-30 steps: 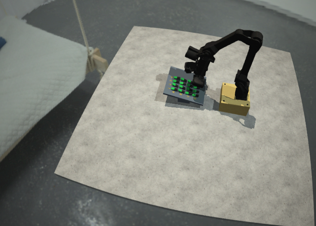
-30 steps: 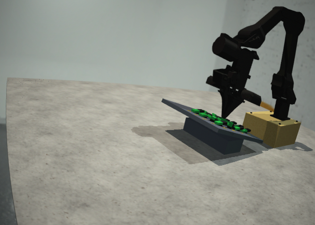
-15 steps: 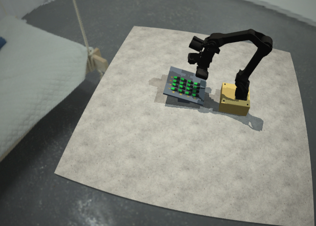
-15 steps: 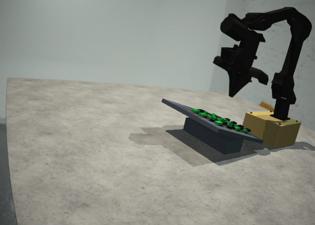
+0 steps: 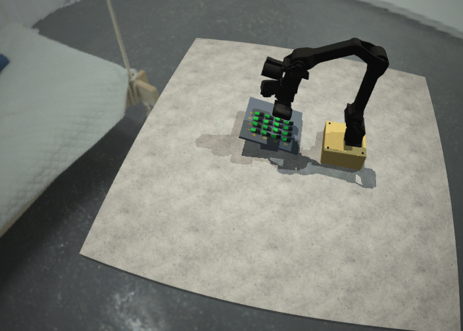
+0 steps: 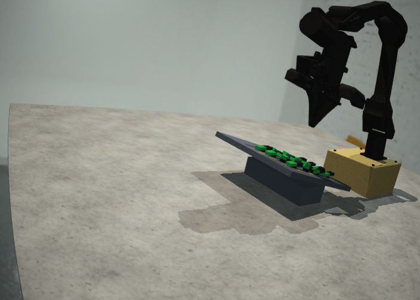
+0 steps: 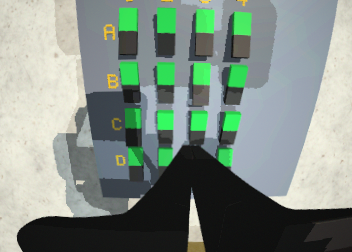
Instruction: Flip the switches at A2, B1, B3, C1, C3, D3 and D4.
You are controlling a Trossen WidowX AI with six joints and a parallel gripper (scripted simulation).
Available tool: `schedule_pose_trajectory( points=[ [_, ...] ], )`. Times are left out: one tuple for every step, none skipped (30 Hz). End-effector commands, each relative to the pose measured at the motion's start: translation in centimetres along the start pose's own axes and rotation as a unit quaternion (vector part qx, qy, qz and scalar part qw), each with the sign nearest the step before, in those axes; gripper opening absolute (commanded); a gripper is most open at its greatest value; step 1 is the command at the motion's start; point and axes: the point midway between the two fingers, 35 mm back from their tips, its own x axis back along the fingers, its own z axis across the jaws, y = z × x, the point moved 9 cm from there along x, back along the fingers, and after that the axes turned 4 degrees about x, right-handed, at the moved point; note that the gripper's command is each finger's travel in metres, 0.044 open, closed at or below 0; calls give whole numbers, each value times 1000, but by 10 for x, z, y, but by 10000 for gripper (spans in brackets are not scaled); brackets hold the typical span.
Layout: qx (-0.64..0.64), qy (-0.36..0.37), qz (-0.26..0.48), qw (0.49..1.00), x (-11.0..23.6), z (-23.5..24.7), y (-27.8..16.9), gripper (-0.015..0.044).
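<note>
The grey switch panel (image 5: 258,104) (image 6: 234,140) (image 7: 300,78) stands tilted on a dark block, with a grid of green-and-black rocker switches (image 5: 271,124) (image 6: 292,159). In the wrist view rows A to D and columns 1 to 4 are printed in yellow. Every switch I can see there shows its green half at the far end, such as A1 (image 7: 128,32) and D4 (image 7: 226,158). My gripper (image 5: 283,114) (image 6: 311,124) (image 7: 190,152) is shut and empty. It hangs clear above the panel's near rows, and in the wrist view its tips cover D3.
The arm's yellow base box (image 5: 342,148) (image 6: 363,171) stands right of the panel on the grey mat (image 5: 224,226). A white bed (image 5: 48,106) and a rope (image 5: 119,39) lie off the mat at the left.
</note>
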Motion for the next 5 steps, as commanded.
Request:
schedule_pose_trajectory(
  points=[
    [-2,-2,2,1000,0,1,1,0],
    [-2,-2,2,1000,0,1,1,0],
    [-2,-2,2,1000,0,1,1,0],
    [-2,-2,2,1000,0,1,1,0],
    [-2,-2,2,1000,0,1,1,0]
  ],
)
